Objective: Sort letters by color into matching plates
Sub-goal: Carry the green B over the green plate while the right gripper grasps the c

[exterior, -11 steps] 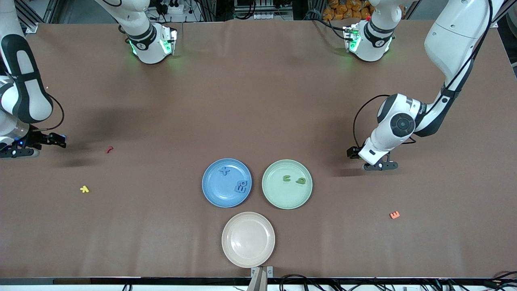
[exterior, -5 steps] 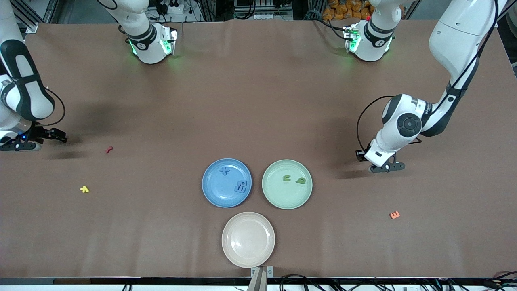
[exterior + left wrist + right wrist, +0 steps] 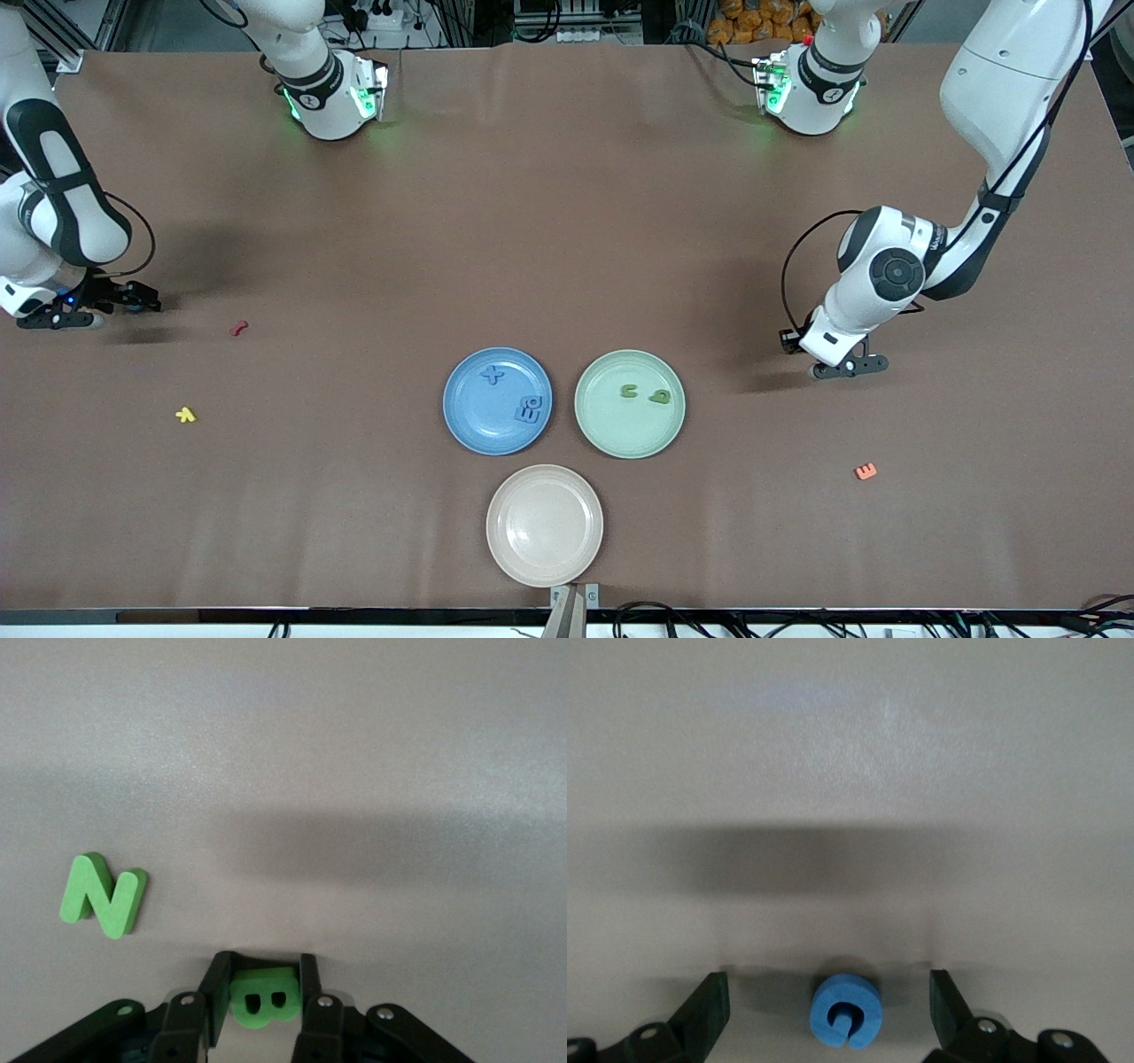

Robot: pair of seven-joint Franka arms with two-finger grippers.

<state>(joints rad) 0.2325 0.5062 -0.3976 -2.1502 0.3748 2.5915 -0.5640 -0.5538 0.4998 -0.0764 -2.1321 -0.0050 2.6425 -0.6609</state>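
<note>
1. At the far left edge of the front view, mid-height, we see the right gripper low over the brown table. In its wrist view the gripper has its jaws spread wide, a blue G lying on the table between them and touching neither finger.
2. Just right of that gripper in the front view lies a red letter; lower left of it we find a yellow letter.
3. Left of centre, lower middle of the frame, sits the blue plate. It holds three blue letters: an X near its upper rim and a touching pair near its right rim.
4. Below the two coloured plates, at bottom centre, stands the beige plate, with nothing in it.
5. Just right of the blue plate is the green plate, holding two green letters in its upper half.
6. At right, mid-height, we see the left gripper low over the table. In its wrist view the gripper has its jaws closed narrowly on a green B; a green N lies flat on the table nearby.
7. At lower right an orange E lies by itself.
</note>
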